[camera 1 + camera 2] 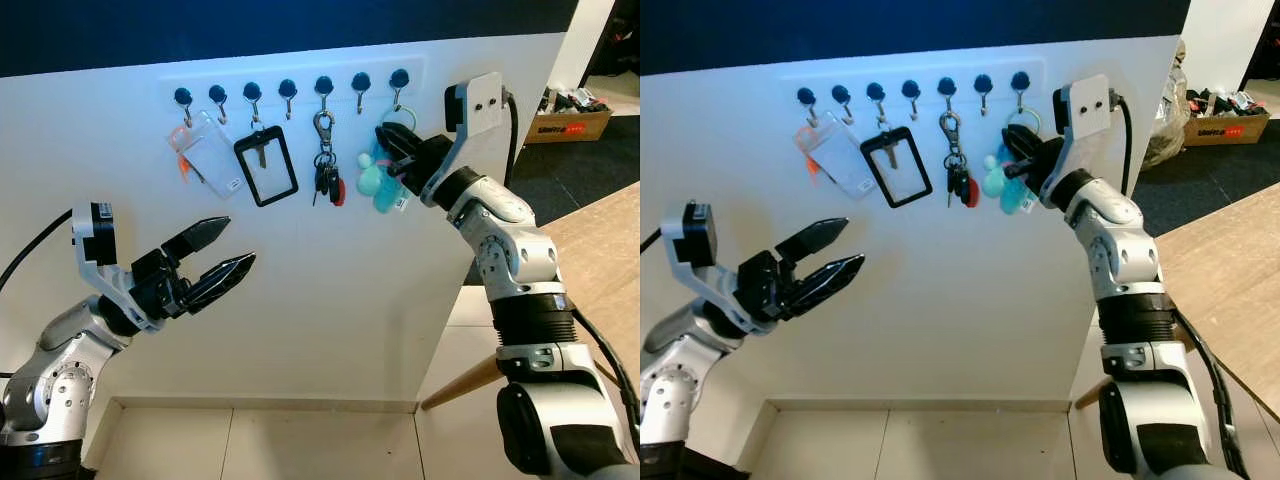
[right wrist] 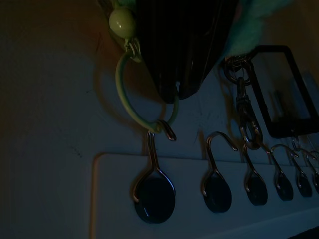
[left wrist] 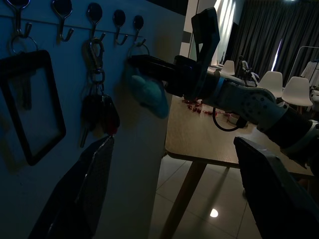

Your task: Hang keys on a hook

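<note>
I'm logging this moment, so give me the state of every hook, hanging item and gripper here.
Pale green key ring: looped on end hook, pinched by gripper.
Teal plush fob: dangling.
Black car keys: hung on carabiner.
Black badge frame: hung.
Clear card sleeve: hung.
Right gripper: shut on ring.
Left gripper: open.

Honestly can't read any text here, the cardboard box (image 1: 567, 125) print and tag labels are too blurry.

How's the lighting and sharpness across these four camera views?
Left and right eye views: bright, even, sharp, with a slight bluish cast on the white wall. Left wrist view: dim and blue-tinted, the left gripper's fingers close and soft. Right wrist view: very dark, yet the green ring on the end hook is readable.
</note>
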### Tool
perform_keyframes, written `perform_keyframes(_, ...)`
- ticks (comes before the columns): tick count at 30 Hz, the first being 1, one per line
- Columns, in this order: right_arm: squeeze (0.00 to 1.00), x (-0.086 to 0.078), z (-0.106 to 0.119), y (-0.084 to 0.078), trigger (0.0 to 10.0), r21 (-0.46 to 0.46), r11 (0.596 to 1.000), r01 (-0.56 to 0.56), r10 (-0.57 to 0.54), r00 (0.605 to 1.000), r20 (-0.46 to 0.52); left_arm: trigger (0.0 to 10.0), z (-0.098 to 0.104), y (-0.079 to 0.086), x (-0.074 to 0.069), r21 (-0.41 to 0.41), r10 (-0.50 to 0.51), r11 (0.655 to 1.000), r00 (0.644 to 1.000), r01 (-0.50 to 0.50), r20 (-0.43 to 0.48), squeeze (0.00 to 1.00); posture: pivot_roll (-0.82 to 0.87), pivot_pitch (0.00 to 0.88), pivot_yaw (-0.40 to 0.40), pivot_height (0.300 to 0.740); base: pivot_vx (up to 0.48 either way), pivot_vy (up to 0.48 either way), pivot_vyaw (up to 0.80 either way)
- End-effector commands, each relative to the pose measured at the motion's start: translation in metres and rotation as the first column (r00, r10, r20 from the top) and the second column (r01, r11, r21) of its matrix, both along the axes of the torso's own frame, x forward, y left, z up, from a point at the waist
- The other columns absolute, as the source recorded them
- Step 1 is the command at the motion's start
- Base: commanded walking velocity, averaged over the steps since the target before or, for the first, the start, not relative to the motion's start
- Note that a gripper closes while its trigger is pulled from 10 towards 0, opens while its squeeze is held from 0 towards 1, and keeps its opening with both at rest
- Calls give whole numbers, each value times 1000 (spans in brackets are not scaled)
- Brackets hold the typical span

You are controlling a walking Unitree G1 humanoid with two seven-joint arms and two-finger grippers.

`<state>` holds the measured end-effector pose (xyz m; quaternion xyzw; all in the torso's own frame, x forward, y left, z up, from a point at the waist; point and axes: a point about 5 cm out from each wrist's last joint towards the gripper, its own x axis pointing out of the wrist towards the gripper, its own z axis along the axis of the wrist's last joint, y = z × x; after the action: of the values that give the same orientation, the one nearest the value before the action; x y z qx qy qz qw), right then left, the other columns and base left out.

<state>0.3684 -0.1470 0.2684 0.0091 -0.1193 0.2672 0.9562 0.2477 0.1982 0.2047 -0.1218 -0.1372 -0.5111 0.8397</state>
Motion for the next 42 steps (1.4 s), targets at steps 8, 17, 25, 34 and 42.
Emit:
perform_keyframes(8, 1000, -1, -6, 0, 10000, 25, 1000, -4, 5, 1000, -25, 10000, 4, 1, -2, 33, -9, 999, 1000, 8, 16, 0, -124, 16, 99, 740, 0, 0, 0)
perform_keyframes(17, 1000, -19, -25, 3, 10000, 31, 991, -134, 135, 989, -55, 10000, 4, 1, -2, 32, -15, 999, 1000, 15, 14, 0, -124, 16, 99, 740, 0, 0, 0)
perform_keyframes(25, 63, -39, -37, 6, 10000, 15, 967, -254, 254, 965, -59, 10000, 4, 0, -2, 34, -26, 999, 1000, 25, 10, 0, -132, 24, 106, 740, 0, 0, 0)
perform_keyframes(34, 0, -91, -86, 11, 10000, -17, 812, -584, 563, 789, -246, 10000, 3, -1, -2, 33, -41, 999, 999, 41, 6, 0, -136, 24, 107, 740, 0, 0, 0)
perform_keyframes(42, 0, -105, -153, -1, 10000, -74, 818, -570, 452, 718, -529, 10000, 0, -3, -3, 32, -57, 998, 998, 57, -2, 0, -145, 27, 106, 740, 0, 0, 0)
